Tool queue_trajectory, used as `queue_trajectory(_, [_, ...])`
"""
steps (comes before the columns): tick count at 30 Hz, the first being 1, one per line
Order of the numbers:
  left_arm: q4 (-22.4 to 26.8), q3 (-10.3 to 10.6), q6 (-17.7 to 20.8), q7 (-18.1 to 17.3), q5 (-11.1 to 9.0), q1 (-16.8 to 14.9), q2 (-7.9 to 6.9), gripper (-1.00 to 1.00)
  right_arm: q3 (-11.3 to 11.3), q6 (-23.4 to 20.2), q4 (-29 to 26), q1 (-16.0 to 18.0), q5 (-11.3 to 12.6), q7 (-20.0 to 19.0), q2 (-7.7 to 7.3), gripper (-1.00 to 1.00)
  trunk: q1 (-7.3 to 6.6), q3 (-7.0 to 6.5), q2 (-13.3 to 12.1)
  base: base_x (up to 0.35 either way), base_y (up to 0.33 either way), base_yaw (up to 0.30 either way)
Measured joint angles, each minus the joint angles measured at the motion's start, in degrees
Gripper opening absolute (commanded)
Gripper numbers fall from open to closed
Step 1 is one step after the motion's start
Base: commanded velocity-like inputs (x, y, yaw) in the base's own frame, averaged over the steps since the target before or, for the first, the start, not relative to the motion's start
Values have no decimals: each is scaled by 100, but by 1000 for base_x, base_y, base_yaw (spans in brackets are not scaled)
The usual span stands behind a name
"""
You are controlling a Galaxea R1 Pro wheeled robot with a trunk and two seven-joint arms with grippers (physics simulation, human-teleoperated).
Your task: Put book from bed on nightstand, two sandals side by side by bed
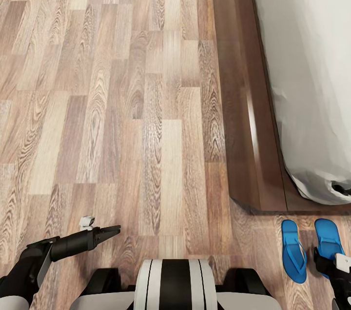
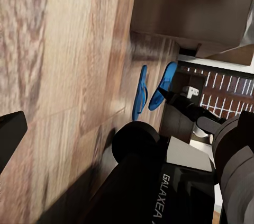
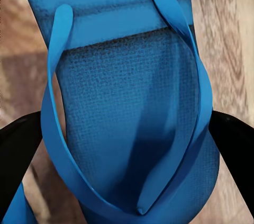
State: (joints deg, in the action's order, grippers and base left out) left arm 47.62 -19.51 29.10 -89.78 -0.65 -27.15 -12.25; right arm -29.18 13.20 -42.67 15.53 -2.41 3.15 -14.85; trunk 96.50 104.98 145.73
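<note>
White capitals reading "GALAXEA" run along the robot's black arm housing (image 2: 174, 197) in the left wrist view (the word's end is cut off). Nothing else is legible.

Bright blue sandals (image 1: 311, 250), finely textured on the footbed. Grey-brown wood-grain planks across the floor (image 1: 112, 105). Glossy dark brown bed frame (image 1: 246, 119); pale grey-white mattress (image 1: 312, 66). Black fingers (image 1: 108, 232); white-and-black striped trunk (image 1: 170, 283).
</note>
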Motion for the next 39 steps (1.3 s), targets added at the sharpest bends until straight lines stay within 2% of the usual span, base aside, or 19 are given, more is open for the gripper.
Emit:
queue_trajectory(7, [-1,-2,-1,0,1,0,1,100,-4,-4,17,0,1,6,1,-100,0,0,0,0,0,0])
queue_trajectory(18, [0,-5,0,0,1,0,-5,100,-11,-2,436,0,1,16,0,-100,0,0,0,0,0,0])
queue_trajectory(39, [2,-3,0,0,1,0,-5,100,-4,0,441,0,-24,15,0,-100,0,0,0,0,0,0])
